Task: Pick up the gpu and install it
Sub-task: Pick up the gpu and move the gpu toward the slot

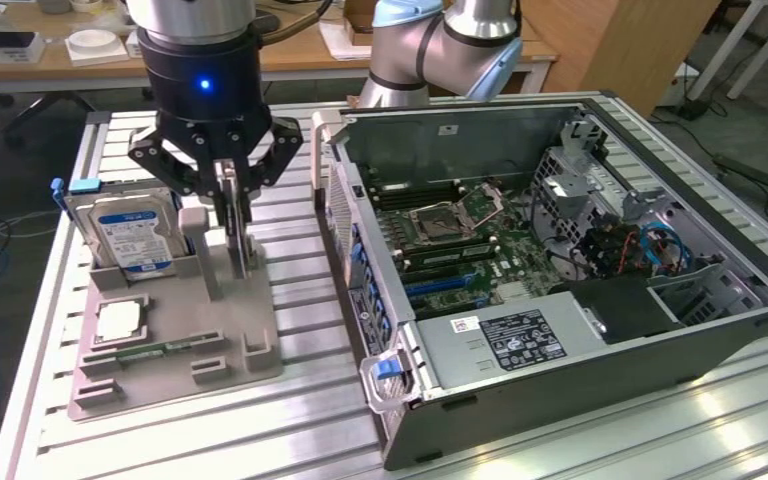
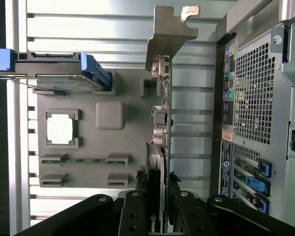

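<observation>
Claw (image 1: pixel 231 190) status: pressed together on the gpu (image 1: pixel 240 245), one finger on each flat face, gripping the card's upper edge. The arm hangs straight down over the grey holder (image 1: pixel 264 340), which lets the claw (image 2: pixel 161 181) meet the thin card (image 2: pixel 163 118) squarely.

Card position: on edge at the holder's upright slot, on the side nearest the computer case (image 1: pixel 704 300). From here it cannot be judged whether the lower edge sits in the slot or has cleared it. The pale metal bracket (image 2: pixel 169 29) is at the end farthest from the claw.

Reason for the stance: a card stored on edge leaves both faces free for a pinch and, by my reading, matches the attitude needed for a board slot.

Other parts in the holder (image 2: pixel 132 123):
- hard drive (image 1: pixel 124 235), upright, on the side away from the case;
- processor chip (image 1: pixel 120 320), flat in its recess;
- memory stick (image 1: pixel 157 350), on edge in its groove.

The case lies open on the tabletop (image 1: pixel 304 420) just beside the holder, with no card fitted yet.
</observation>
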